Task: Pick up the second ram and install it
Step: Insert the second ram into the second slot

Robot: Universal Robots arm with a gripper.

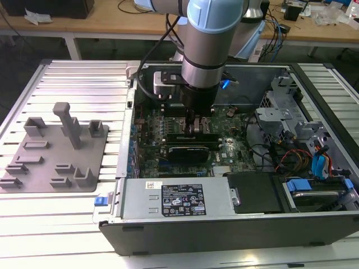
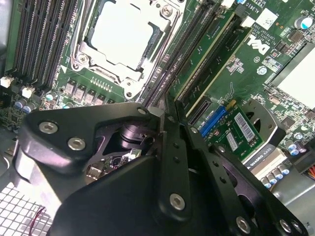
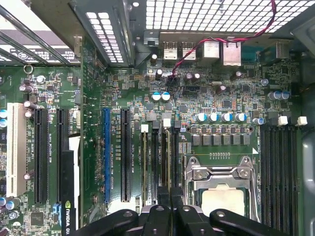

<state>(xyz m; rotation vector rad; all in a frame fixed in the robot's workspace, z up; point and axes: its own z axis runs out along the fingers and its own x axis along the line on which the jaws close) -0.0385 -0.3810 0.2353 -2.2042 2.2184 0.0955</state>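
The second ram (image 2: 210,55), as I judge it, is the green stick on edge in a black slot just beside the CPU socket (image 2: 123,37) in the second wrist view; its near end runs toward the tips of the hand (image 2: 167,112); no white label on it faces this camera. The hand's fingers (image 2: 173,129) are drawn together with no gap to be seen; whether they pinch the stick's top edge or merely bear on it I cannot tell.

So the pick-up looks done and the stick looks to be at its slot; whether it is fully seated, with the end clips latched, the pictures do not settle.

In the exterior view the hand (image 1: 193,128) is low inside the open computer case (image 1: 314,89), which lies on the slatted desk (image 1: 73,78).

Writing: white silk-screen lettering on the motherboard (image 3: 221,98); a striped sticker on the small green card (image 2: 244,129); a black-and-white label on the power supply (image 1: 183,200); I read none of it out.
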